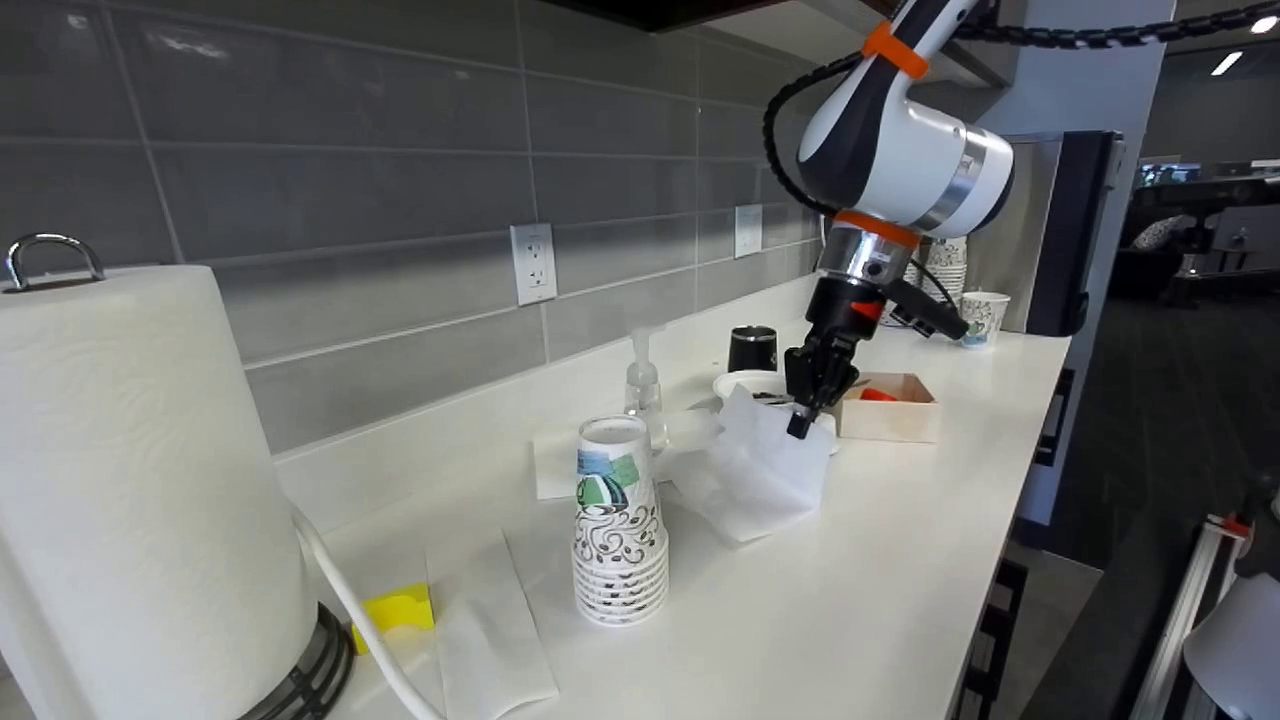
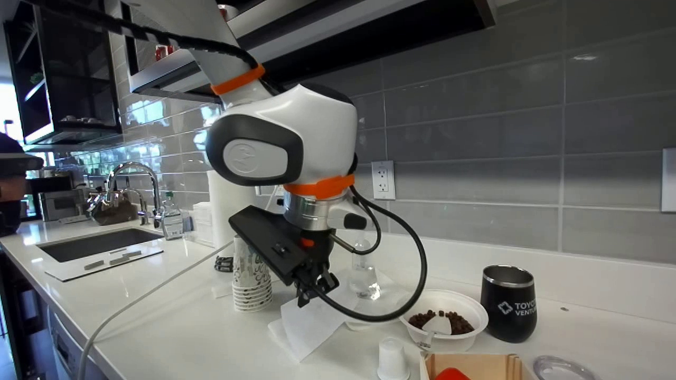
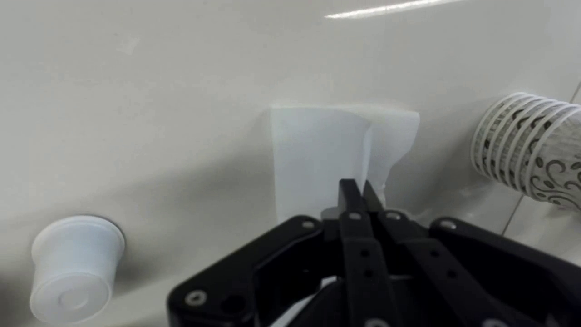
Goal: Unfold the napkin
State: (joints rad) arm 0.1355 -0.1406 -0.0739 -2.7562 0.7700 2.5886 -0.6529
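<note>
The napkin is a thin white sheet that shows in both exterior views (image 1: 755, 475) (image 2: 314, 327). It is partly raised off the white counter, with its lower part hanging down towards the surface. In the wrist view the napkin (image 3: 315, 154) extends up the picture from the fingertips, with a fold line running up from them and a second layer to the right. My gripper (image 1: 801, 422) is above the napkin with its fingers together on the napkin's upper edge. It also shows in an exterior view (image 2: 305, 298) and in the wrist view (image 3: 356, 186). The exact pinch is partly hidden by the fingers.
A stack of patterned paper cups (image 1: 620, 540) stands beside the napkin. A clear pump bottle (image 2: 364, 277), a white bowl (image 2: 446, 338), a black tumbler (image 2: 508, 306), a small white cup (image 2: 392, 360) and a wooden box (image 1: 890, 420) are nearby. A paper towel roll (image 1: 130, 480) stands farther off.
</note>
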